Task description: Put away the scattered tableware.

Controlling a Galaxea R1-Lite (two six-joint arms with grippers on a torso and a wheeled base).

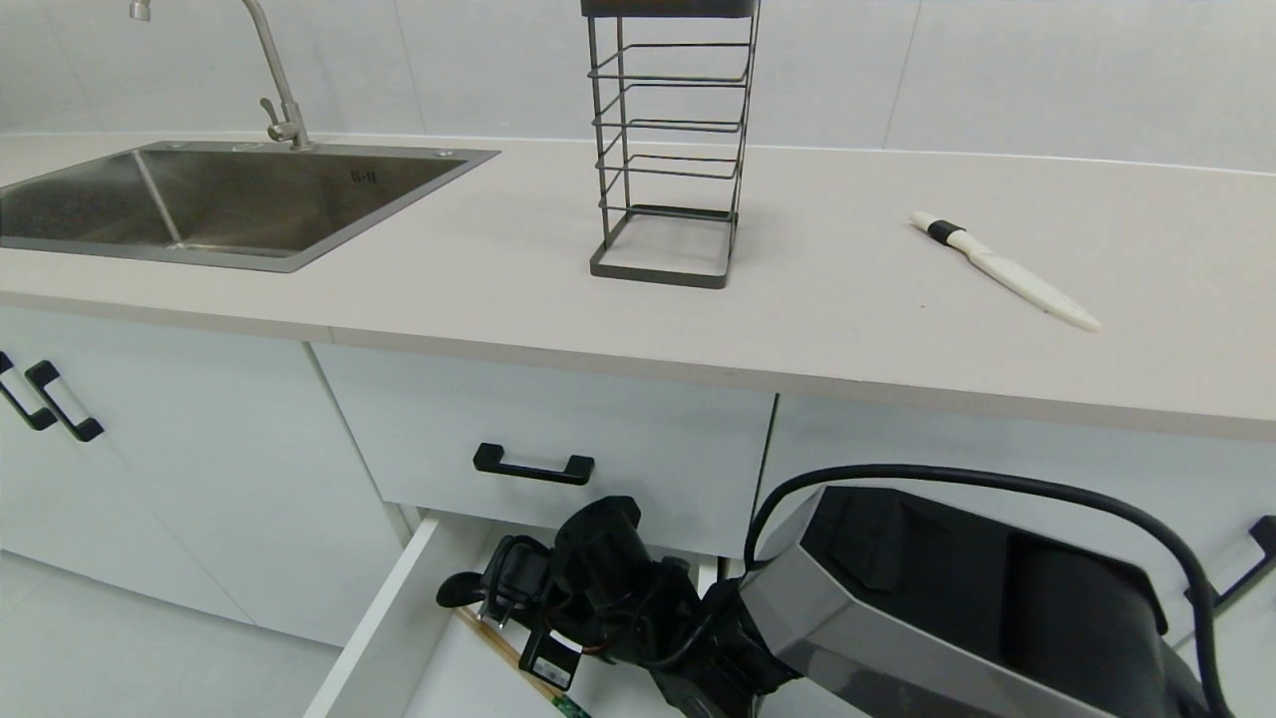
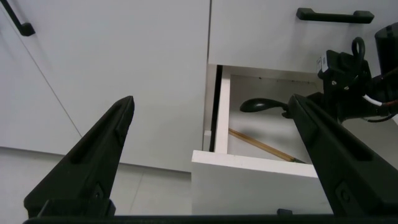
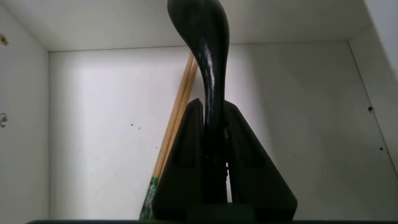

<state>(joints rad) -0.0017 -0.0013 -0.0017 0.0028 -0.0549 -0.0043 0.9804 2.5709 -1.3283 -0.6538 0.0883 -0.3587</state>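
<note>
While the right gripper [image 1: 510, 590] hangs at 7 o'clock in the head view, inside the open drawer [image 1: 371, 618], its jaws are clamped on a black spoon [image 1: 459, 590] whose bowl points toward 9 o'clock. Chopsticks [image 1: 493, 640] lie on the drawer floor just beneath it. Up on the counter [image 1: 847, 319], a white knife [image 1: 1005, 269] lies at 2 o'clock, its long axis running from 10 to 4 o'clock, off to the 3 o'clock side of the rack [image 1: 668, 150]. I judge the right arm the nearer one for it once the spoon is let go.

From the left wrist, the left gripper [image 2: 211, 102] sits outside the drawer [image 2: 255, 165], jaws wide apart and holding nothing. Beyond them the spoon [image 2: 261, 104] is above the chopsticks [image 2: 261, 146]; whether it touches the floor I cannot tell.

From the right wrist, the jaws of the right gripper [image 3: 211, 112] pinch the spoon [image 3: 204, 37] by its handle, which runs straight out ahead of them, at an angle to the chopsticks [image 3: 177, 112] just beside it. The drop looks due: the jaws need only part.
</note>
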